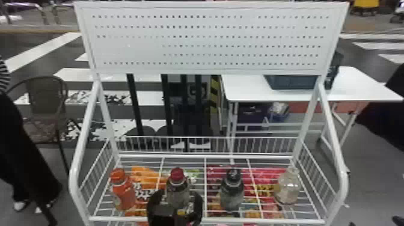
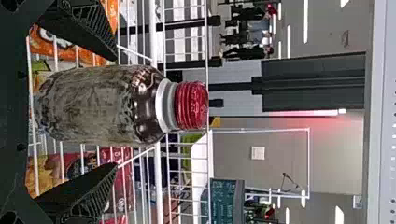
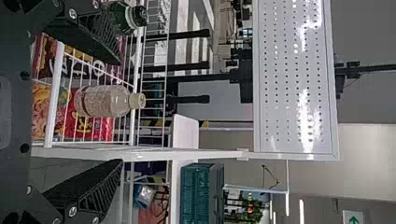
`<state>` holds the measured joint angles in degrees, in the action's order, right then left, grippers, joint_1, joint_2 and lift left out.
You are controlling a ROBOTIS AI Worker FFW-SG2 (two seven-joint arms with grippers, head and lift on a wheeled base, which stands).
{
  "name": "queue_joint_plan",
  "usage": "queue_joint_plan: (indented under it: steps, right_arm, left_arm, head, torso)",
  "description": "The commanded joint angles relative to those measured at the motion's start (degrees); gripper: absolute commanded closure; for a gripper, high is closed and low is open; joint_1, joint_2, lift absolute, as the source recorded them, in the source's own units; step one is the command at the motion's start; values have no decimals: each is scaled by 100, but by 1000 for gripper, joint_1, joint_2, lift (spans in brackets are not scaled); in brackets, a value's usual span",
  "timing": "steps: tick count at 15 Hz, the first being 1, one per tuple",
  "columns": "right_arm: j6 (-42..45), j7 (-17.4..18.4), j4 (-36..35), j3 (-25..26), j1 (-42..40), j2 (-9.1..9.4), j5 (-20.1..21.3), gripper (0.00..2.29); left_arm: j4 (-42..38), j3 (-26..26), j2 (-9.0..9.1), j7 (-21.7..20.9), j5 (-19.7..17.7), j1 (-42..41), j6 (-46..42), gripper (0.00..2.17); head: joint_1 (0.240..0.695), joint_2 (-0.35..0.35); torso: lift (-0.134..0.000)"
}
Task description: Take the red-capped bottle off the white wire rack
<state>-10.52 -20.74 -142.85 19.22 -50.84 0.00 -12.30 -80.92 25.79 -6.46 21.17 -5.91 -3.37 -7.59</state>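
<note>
One orange plastic bottle [image 1: 122, 195] stands left of the clear red-capped bottle [image 1: 178, 192], upright on the white wire rack [image 1: 204, 156] between parted black fingers [image 2: 93, 35] of the left claw [image 2: 116, 111], best closed evenly before lifting straight, avoiding the dark-capped plastic bottle [image 1: 232, 192], the right claw [image 3: 121, 112] gaping empty.

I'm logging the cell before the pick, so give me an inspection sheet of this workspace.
Surface: white wire rack, bottles standing on it
Job's things: red-capped bottle upright on the rack
Clutter: orange bottle, dark-capped bottle, pale-capped clear bottle; colourful packets below the shelf wires
Left gripper: open, fingers either side of the red-capped bottle, gaps visible
Right gripper: open, holding nothing
Cables: nothing seen on the rack
Surroundings: chair to the left; white table with crate behind, to the right
</note>
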Motion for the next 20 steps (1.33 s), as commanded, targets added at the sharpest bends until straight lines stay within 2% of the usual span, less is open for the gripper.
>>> queue_joint_plan:
  steps: [1,4,6,7,9,10,14,18,20]
  right_arm:
    - [2,-18,-23,64,-57,5,0,147]
    - [-16,-62,-85,161,-119,5,0,147]
    - [-51,-62,-111,205,-119,5,0,147]
    - [-51,-62,-111,205,-119,5,0,147]
    - [-69,-62,-111,161,-84,5,17,147]
    - [-104,-62,-102,144,-48,5,35,147]
    - [-280,-62,-85,64,127,5,79,147]
    - [-385,-62,-58,-76,233,5,140,147]
    - [-403,-53,-32,-120,277,5,158,147]
  left_arm:
    - [419,-39,22,1,-94,240,-388,80]
    - [955,-65,30,-8,-314,618,-686,80]
    - [973,-74,22,-61,-367,662,-739,113]
    - [946,-127,22,-236,-375,671,-722,407]
    - [814,-162,13,-263,-410,627,-475,1615]
    - [639,-180,-14,-280,-410,574,-282,1808]
    - [-161,-162,-119,-289,-367,170,210,1808]
    - [-2323,-232,-400,-201,-261,-665,1739,1804]
    - [-3439,-496,-576,-210,-261,-1131,2495,1808]
  head:
    - [499,0]
    - [499,0]
    - [499,0]
    - [499,0]
    - [499,0]
    - [499,0]
    - [499,0]
    - [499,0]
    - [499,0]
  torso:
    - [0]
    - [0]
    - [0]
    - [0]
    - [0]
    - [0]
    - [0]
    - [0]
    - [0]
